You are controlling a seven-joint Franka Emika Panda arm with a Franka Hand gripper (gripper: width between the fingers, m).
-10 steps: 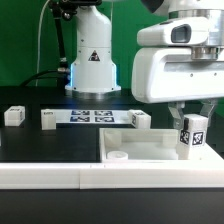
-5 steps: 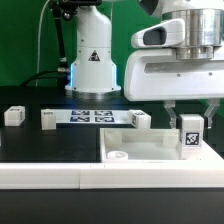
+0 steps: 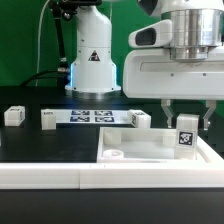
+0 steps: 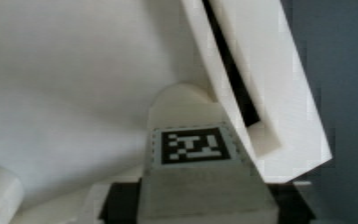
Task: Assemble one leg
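Note:
The leg [image 3: 186, 134], a small white post with a black-and-white tag on its face, stands upright between my fingers, over the right part of the large flat white plate [image 3: 140, 148]. My gripper [image 3: 186, 122] is shut on the leg, one finger on each side. In the wrist view the leg [image 4: 197, 150] fills the middle, tag facing the camera, with dark fingers [image 4: 126, 200] against both its sides. The plate's surface [image 4: 69, 90] lies behind it. A round hole [image 3: 118, 156] shows in the plate near its front left.
The marker board [image 3: 92, 116] lies at the back centre. Small white blocks sit at the exterior view's left [image 3: 14, 115], [image 3: 47, 119] and beside the board [image 3: 141, 119]. A white rail [image 4: 256, 80] runs along the plate's edge. The robot base [image 3: 92, 55] stands behind.
My gripper with the leg has moved only slightly toward the exterior view's left, staying over the plate's right part.

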